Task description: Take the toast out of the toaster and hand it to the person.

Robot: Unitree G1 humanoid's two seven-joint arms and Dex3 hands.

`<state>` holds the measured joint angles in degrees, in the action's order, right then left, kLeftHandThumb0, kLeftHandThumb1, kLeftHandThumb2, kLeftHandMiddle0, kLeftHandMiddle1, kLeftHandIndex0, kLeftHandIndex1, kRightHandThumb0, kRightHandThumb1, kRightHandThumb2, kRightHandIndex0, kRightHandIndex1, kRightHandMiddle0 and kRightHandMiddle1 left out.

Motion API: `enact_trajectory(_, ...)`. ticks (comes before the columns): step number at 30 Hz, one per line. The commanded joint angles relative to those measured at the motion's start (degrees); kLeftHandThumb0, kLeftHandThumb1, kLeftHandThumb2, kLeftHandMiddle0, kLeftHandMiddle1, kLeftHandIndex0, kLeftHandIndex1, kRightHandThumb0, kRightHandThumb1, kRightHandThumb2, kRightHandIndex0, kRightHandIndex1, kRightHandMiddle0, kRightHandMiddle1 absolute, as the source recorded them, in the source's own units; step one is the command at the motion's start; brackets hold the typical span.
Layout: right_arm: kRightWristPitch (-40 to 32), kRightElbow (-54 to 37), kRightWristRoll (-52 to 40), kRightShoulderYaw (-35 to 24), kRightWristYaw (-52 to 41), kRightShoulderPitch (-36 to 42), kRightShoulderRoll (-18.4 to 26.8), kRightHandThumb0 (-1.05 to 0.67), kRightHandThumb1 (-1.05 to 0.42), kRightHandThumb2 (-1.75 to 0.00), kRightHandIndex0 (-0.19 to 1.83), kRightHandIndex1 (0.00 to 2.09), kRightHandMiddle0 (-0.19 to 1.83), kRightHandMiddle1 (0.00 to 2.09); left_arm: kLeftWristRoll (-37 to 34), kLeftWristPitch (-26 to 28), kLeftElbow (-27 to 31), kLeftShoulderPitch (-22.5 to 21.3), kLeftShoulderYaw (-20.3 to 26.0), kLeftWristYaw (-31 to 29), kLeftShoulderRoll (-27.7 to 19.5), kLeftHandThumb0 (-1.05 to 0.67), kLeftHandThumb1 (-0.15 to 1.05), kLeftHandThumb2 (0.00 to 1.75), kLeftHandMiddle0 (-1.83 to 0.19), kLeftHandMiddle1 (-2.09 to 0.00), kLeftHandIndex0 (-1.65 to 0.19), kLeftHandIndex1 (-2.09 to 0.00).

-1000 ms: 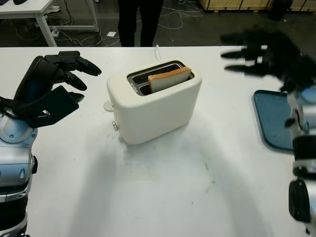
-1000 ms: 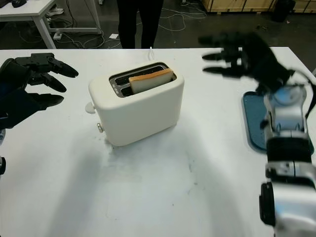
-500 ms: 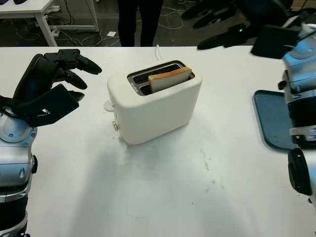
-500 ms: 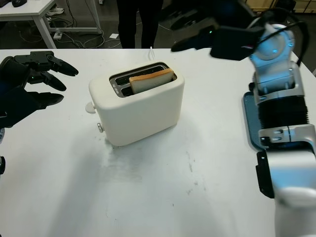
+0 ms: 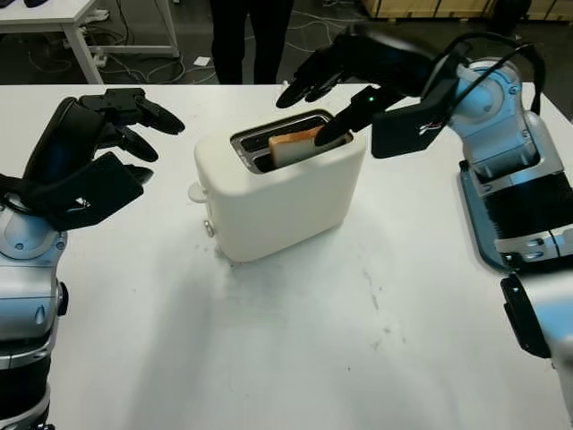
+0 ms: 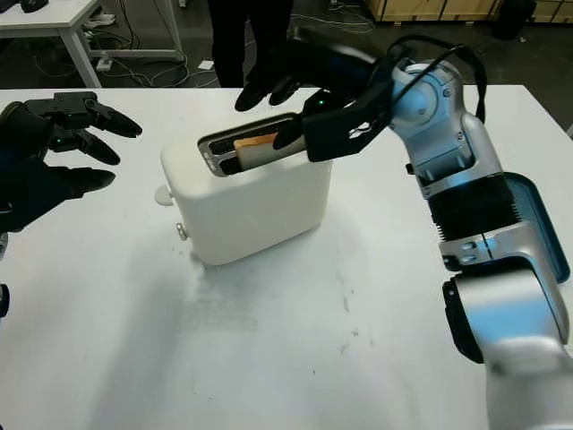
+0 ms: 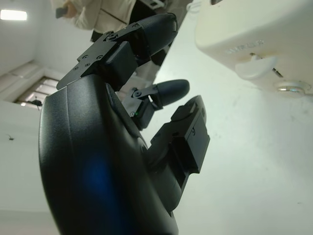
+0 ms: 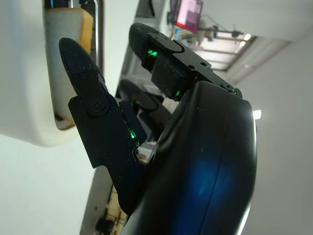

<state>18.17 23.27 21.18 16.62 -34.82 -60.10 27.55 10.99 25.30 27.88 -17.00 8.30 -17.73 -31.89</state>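
A cream toaster [image 5: 277,193] stands mid-table with a slice of toast [image 5: 291,143] sticking up out of its near slot. My right hand [image 5: 309,112] hovers open over the toaster's top. Its thumb comes down by the toast's right end and its other fingers reach above the far slot, and nothing is gripped. The right wrist view has the toast [image 8: 73,24] in its slot just past my thumb [image 8: 85,83]. My left hand [image 5: 134,121] is open, raised above the table left of the toaster. A person [image 5: 240,40] in dark trousers stands beyond the table's far edge.
A blue tray [image 6: 542,228] lies on the white table [image 5: 295,358] at the right, partly behind my right arm. The toaster's lever [image 7: 254,68] and knob face my left hand. A second white table [image 5: 54,18] and floor cables sit behind.
My right hand swung from the right, leftward at about the same height, to just over the toaster's slots. The left hand and the toast stayed put.
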Motion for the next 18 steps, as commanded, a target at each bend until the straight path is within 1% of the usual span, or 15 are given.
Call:
enact_trajectory(1, 0.65, 1.75, 1.37, 0.67, 1.39, -0.97, -0.55, -0.51, -0.69, -0.01, 0.86, 0.03, 0.89, 0.0, 0.47, -0.49, 0.03, 0.45, -0.43, 0.42, 0.13, 0.58, 0.92, 0.06, -0.69, -1.11, -0.69, -0.76)
enact_trajectory(8, 4.03, 7.69, 3.73, 1.38, 5.87, -1.94, -1.52, -0.45, -0.68, 0.0, 0.86, 0.04, 0.89, 0.0, 0.08, -0.14, 0.02, 0.55, -0.24, 0.82, 0.77, 0.58, 0.92, 0.06, -0.68, -1.11, -0.69, -0.76)
enact_trajectory(13, 5.97, 12.34, 6.23, 2.06, 9.57, -3.39, -1.95, -0.41, -0.69, 0.0, 0.9, 0.06, 0.89, 0.0, 0.77, -0.15, 0.04, 0.49, -0.59, 0.61, 0.37, 0.57, 0.92, 0.06, -0.68, -1.13, -0.69, -0.76)
enact_trajectory(18, 4.96, 14.99, 6.93, 2.33, 10.0, -4.48, -2.2, -0.37, -0.69, 0.0, 0.89, 0.07, 0.88, 0.0, 0.93, 0.43, 0.11, 0.22, -0.85, 0.59, 0.46, 0.56, 0.92, 0.05, -0.67, -1.12, -0.69, -0.76)
